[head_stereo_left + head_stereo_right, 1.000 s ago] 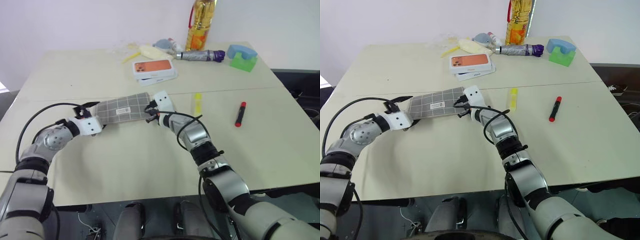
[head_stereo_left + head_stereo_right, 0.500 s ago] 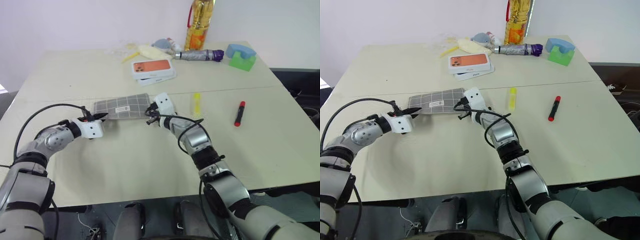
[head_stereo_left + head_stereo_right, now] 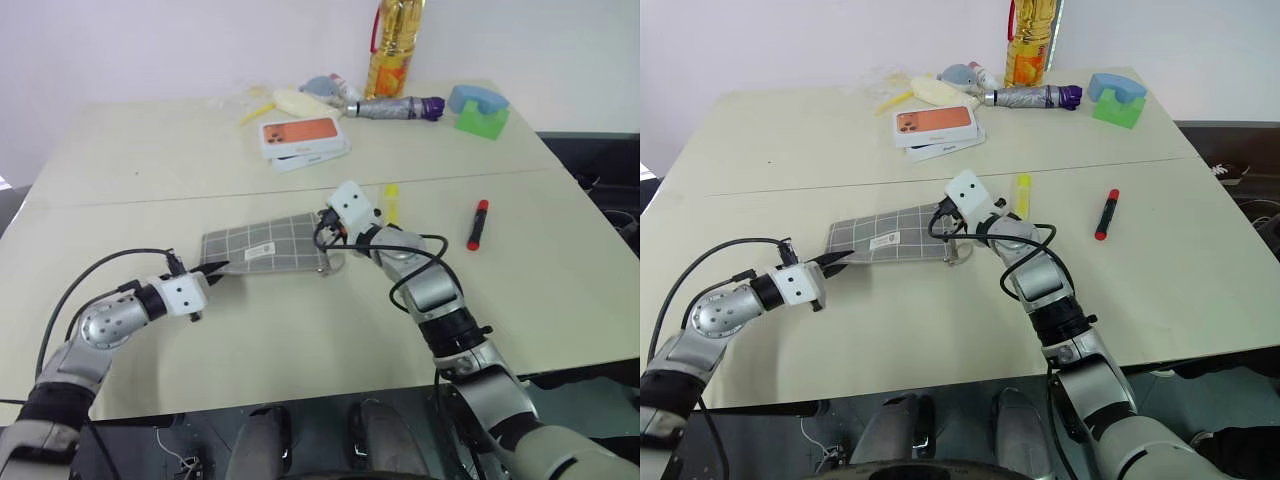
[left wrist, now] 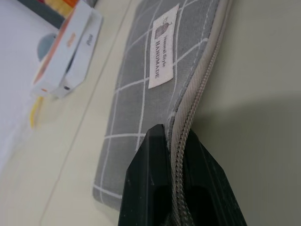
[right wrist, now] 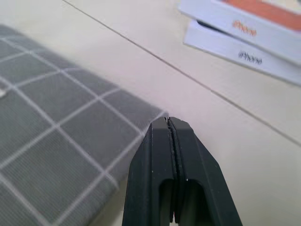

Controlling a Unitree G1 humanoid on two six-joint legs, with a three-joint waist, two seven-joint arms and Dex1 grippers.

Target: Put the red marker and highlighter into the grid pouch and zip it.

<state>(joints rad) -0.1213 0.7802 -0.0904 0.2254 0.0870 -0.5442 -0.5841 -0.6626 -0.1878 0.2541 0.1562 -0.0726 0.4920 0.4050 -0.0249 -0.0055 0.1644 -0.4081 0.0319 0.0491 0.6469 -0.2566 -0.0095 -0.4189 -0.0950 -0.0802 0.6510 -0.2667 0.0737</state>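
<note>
With my left gripper (image 4: 181,141) clamped on the grid pouch (image 3: 270,247) mid-table and right gripper (image 5: 169,129) pinched empty, the red marker (image 3: 478,225) and highlighter (image 3: 391,201) lay unpacked beside it.

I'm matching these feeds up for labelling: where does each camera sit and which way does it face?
Left and right eye views: on the head, looking forward and down over the beige table; both arms show.
Left wrist view: looks along the left pincer, shut on the zipper edge of the flat grey grid pouch.
Right wrist view: looks along the shut right pincer at the pouch's corner.
Shared: pouch and white-and-orange phone box appear in every view.
</note>
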